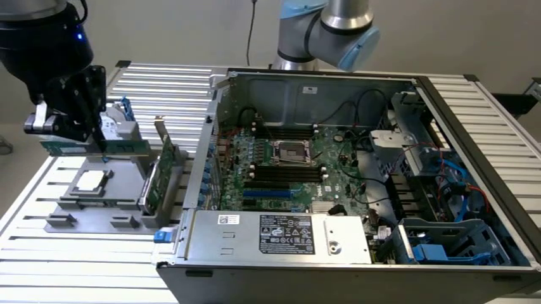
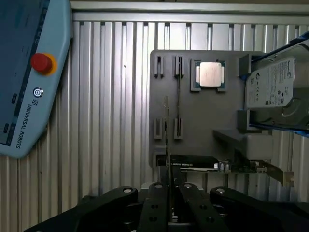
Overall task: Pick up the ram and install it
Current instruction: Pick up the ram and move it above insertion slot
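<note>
The ram (image 1: 118, 148) is a long, thin green stick, held level above the grey fixture plate (image 1: 93, 206) at the exterior view's left. My gripper (image 1: 88, 143) is shut on it, clear of the plate. From the wrist, the ram (image 2: 167, 145) appears edge-on as a thin line running out from between my fingers (image 2: 159, 203), above the plate's narrow slot holders (image 2: 178, 128). The open computer case (image 1: 355, 177) lies at the exterior view's right, with black memory slots (image 1: 287, 172) beside the processor socket (image 1: 292, 151).
On the fixture plate (image 2: 203, 111) sit a processor chip (image 2: 210, 75), a hard drive (image 2: 275, 87) and an upright green expansion card (image 1: 161, 171). A teach pendant (image 2: 24, 72) lies on the slatted table. The case wall (image 1: 211, 139) stands between the plate and the motherboard.
</note>
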